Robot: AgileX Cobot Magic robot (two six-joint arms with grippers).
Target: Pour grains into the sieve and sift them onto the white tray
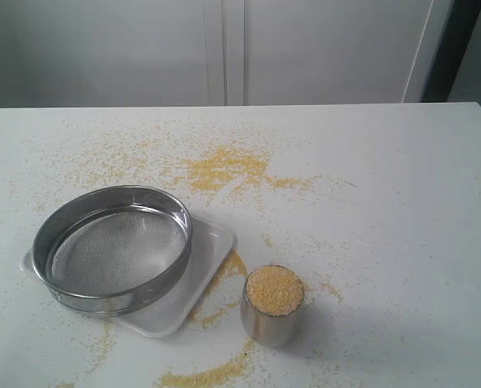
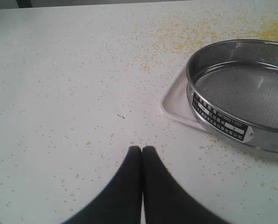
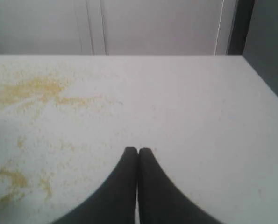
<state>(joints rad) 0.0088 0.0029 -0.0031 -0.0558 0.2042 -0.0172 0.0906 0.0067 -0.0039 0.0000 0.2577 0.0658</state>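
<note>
The grains fill a small steel cup to the brim, upright toward the tabletop's near edge, just beside a corner of the white tray; the sieve sits on that tray, its mesh bare; spilled granules lie scattered around, thickest toward the far edge; the left end effector is closed on nothing, near the sieve; the right end effector is likewise closed and empty.

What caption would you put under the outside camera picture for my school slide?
An empty sieve sits on a white tray beside a steel cup full of yellow grains.
</note>
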